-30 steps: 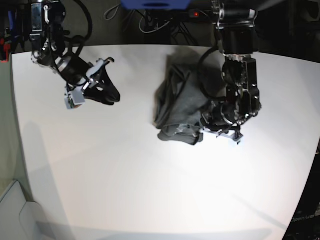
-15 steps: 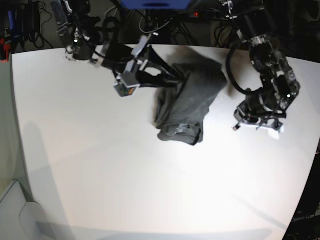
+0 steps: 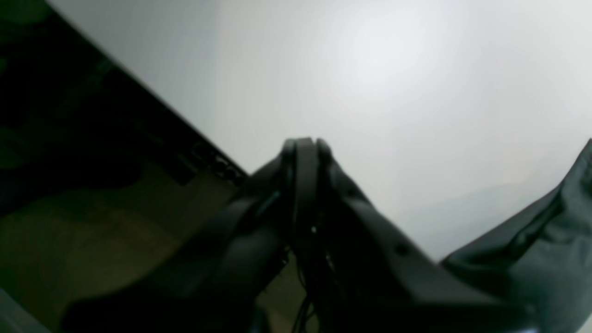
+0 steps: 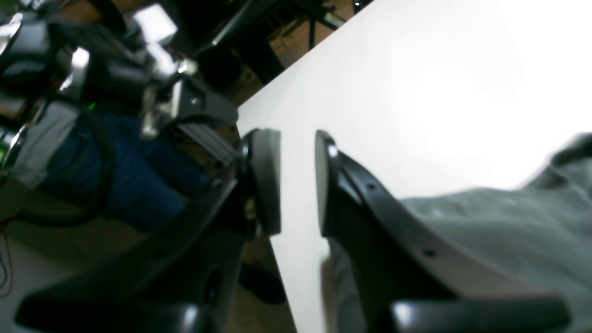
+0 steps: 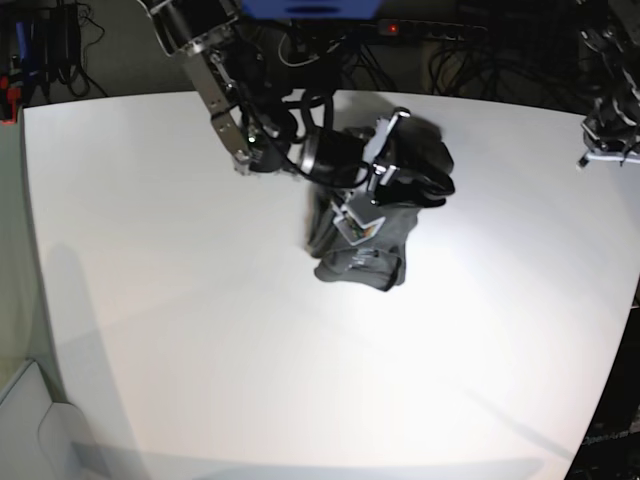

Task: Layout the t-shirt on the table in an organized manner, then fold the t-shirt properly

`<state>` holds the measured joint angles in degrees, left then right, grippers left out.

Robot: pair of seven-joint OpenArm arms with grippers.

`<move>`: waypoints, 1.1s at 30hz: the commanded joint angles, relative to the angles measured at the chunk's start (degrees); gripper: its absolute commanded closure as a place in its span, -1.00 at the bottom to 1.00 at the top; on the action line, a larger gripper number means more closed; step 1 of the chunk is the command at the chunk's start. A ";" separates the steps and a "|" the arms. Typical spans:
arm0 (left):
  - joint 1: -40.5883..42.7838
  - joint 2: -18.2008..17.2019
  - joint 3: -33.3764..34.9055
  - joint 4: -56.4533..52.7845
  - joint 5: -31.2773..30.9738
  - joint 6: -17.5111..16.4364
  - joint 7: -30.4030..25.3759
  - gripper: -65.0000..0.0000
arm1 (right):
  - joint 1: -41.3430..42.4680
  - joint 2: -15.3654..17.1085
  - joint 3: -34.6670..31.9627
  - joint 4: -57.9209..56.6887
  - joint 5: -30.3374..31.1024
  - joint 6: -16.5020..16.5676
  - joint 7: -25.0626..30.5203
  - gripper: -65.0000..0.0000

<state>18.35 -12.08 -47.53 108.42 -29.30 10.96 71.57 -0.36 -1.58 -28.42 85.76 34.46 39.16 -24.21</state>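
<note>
- Directly under and just beyond the right claw (image 5: pixel 425 175) lay the t-shirt (image 5: pixel 362 250), a bunched heap near the far middle of the table (image 5: pixel 200 330), not yet spread out.
- The heap's long axis ran from the far edge of the table toward the near side, roughly crosswise to the right arm's reach; the claw hung over its far end.
- In the right wrist view the right claw (image 4: pixel 298 180) stood partly spread, a clear gap between its pads with only white table showing in it; grey cloth (image 4: pixel 485 240) lay beside and behind the right-hand finger, apparently not pinched.
- The left claw (image 3: pixel 303 152) was pressed together and held nothing; it sat by the table's edge, well apart from the heap, with a fold of cloth (image 3: pixel 545 249) off to its side.
- The right arm was plainly the nearer, so I judge the next grab of the cloth would fall to it.
</note>
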 commanded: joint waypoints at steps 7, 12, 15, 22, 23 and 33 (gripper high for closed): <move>1.91 -0.72 -2.10 0.90 -4.85 0.07 -0.49 0.99 | 2.43 -1.27 0.07 -9.76 0.93 0.84 1.75 0.65; 1.91 -0.45 -2.10 0.99 -4.94 0.07 -0.49 0.99 | 2.07 2.42 0.60 -15.03 0.93 0.84 5.09 0.65; 1.83 -0.36 -1.92 1.07 -4.94 0.07 -0.49 0.99 | 0.67 4.62 2.18 -15.91 1.02 0.84 5.79 0.65; 1.91 -0.28 -1.75 0.81 -4.94 0.07 -0.49 0.99 | 0.14 6.90 3.06 -16.17 0.93 0.84 5.88 0.65; 1.91 -0.28 -1.92 0.81 -4.94 0.07 -0.49 0.99 | 0.14 6.90 3.06 -16.26 0.93 0.84 5.88 0.65; 5.96 -0.28 -1.92 2.04 -5.82 -1.16 -0.41 0.99 | -3.82 11.04 3.24 0.00 0.93 -0.61 5.53 0.65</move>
<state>23.83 -11.51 -49.04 109.36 -35.03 9.69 71.55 -4.84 9.69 -25.28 84.84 34.00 37.45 -20.60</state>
